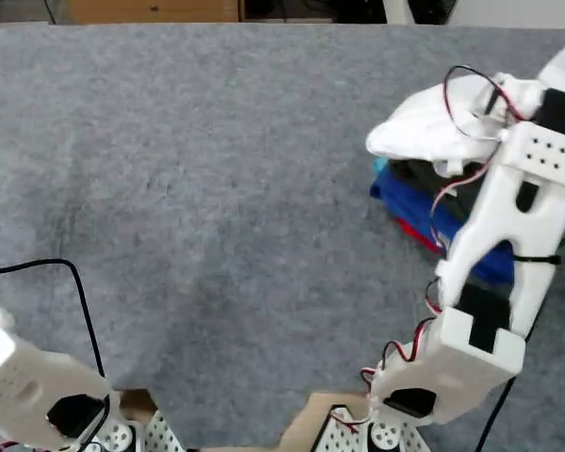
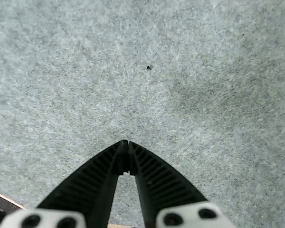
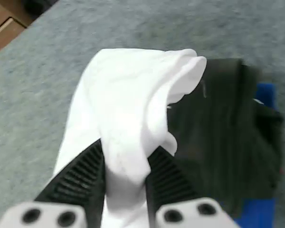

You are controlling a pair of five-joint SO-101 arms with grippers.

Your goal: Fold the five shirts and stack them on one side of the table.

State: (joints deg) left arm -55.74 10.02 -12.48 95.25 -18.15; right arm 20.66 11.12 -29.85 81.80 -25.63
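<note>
Most of the shirt stack (image 1: 402, 196) under white shirt (image 1: 424, 127) and right arm (image 1: 518, 207)

We note bright, even overhead light across bench (image 1: 217, 188). White shirt (image 3: 133, 104) nearly washed out, folds faint. Soft shadow under right arm (image 1: 494, 235) falls on shirt stack (image 1: 407, 200). Left wrist view: faint darker patch on bench beyond left claw (image 2: 125, 146).
</note>
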